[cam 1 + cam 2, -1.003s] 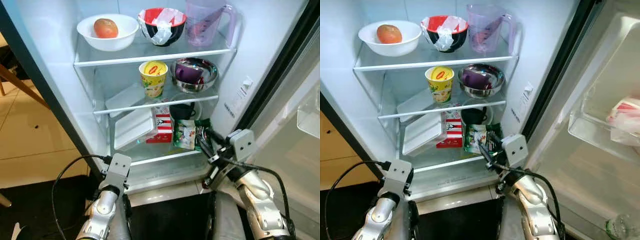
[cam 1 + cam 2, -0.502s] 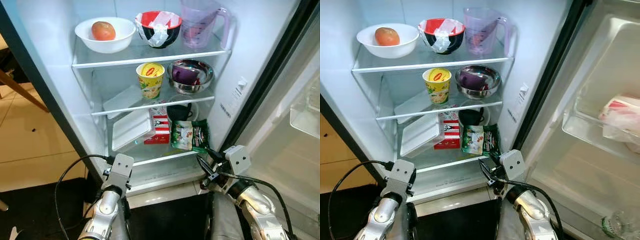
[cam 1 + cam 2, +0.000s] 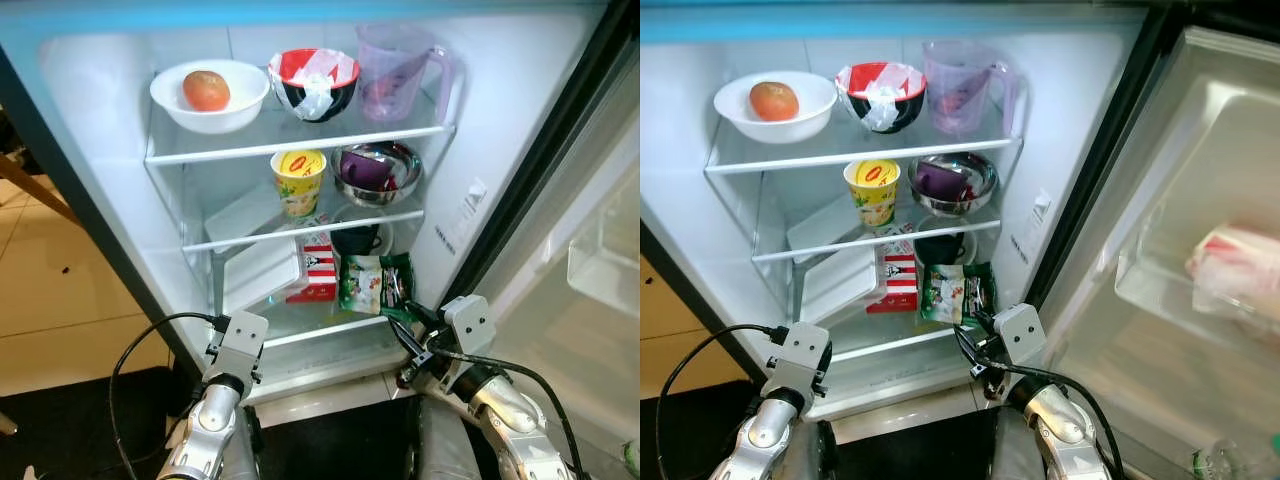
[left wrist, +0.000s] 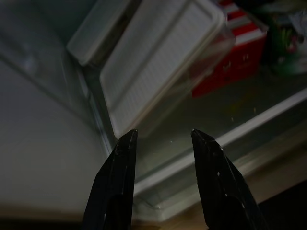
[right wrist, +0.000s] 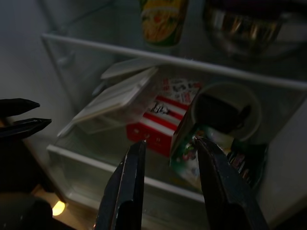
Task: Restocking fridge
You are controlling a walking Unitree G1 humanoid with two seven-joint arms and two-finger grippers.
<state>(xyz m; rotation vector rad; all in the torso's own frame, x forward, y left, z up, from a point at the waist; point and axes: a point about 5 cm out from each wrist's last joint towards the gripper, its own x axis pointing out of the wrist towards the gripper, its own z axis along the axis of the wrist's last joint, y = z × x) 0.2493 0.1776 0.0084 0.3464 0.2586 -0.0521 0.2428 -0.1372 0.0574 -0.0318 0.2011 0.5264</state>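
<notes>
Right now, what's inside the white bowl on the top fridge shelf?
The white bowl holds one round reddish-orange fruit, resting toward its middle. The bowl's wall covers the fruit's underside and anything lying beneath it.

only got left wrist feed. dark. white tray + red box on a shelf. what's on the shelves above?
Observer: Top shelf: a white bowl holding a round fruit, a red and black bowl, and a clear jug.
Operator: middle shelf?
Observer: A yellow cup beside a steel bowl.
Operator: right arm?
Observer: The right gripper is open, at the front edge of the lowest shelf, just before a green packet.
</notes>
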